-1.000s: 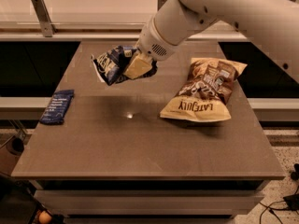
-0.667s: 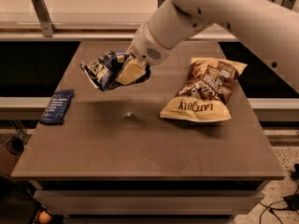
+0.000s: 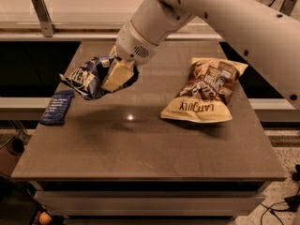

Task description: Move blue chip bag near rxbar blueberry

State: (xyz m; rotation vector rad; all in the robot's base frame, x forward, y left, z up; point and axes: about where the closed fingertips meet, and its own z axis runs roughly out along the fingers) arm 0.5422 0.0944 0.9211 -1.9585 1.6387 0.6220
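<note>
My gripper (image 3: 111,78) is shut on the blue chip bag (image 3: 86,78), a small wrinkly dark blue foil bag with white markings, and holds it above the left part of the brown table (image 3: 140,149). The rxbar blueberry (image 3: 57,107), a flat dark blue bar with small white text, lies at the table's left edge, just below and left of the held bag. The arm reaches in from the upper right.
A larger tan-and-brown chip bag (image 3: 206,91) lies on the right side of the table. A pale counter with a metal post (image 3: 41,14) runs along the back. The floor shows beyond the table's right edge.
The gripper has carried the blue chip bag to the left and slightly down, closer to the rxbar. The tan bag and the bar have not moved.
</note>
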